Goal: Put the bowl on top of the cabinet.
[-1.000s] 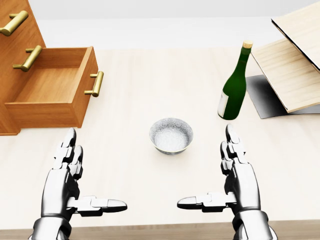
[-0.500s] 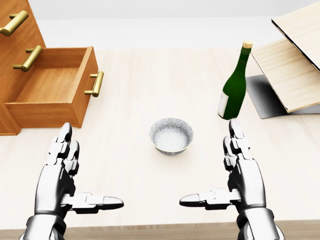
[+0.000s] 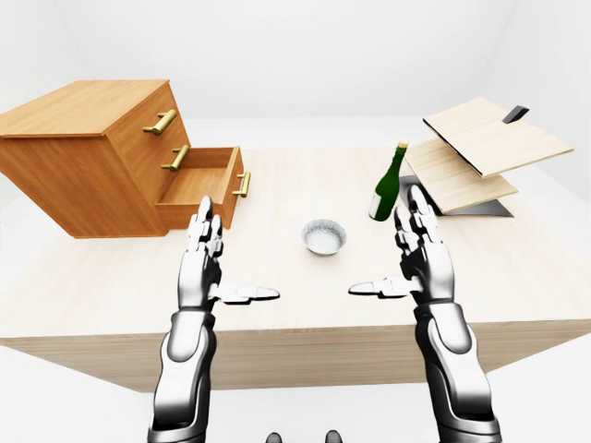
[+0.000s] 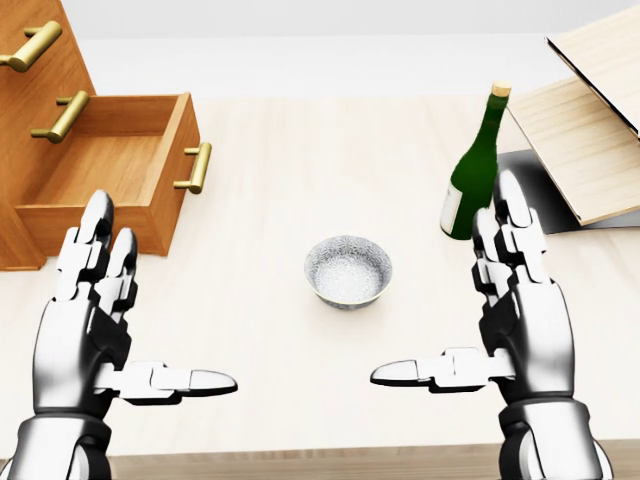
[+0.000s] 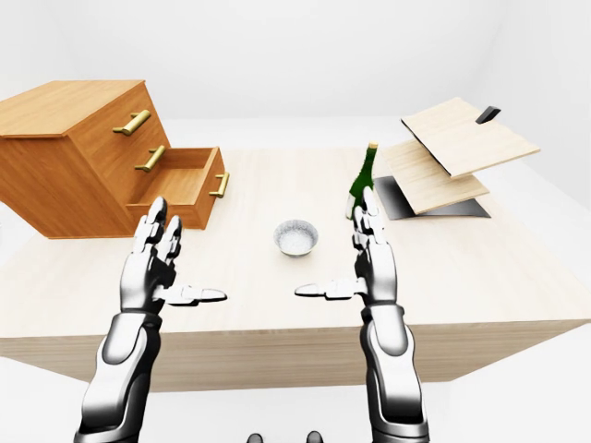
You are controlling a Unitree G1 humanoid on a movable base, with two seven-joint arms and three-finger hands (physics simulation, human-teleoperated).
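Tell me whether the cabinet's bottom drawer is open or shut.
Open: the bottom drawer juts out of the cabinet, its bare wooden inside showing in the head view.

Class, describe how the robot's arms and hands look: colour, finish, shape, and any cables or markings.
Both the left hand and the right hand are glossy silver metal with dark seams. Each has several blocky, segmented fingers with rounded tips. The forearms are smooth, rounded silver shells, darker at the joints. No cables or markings show.
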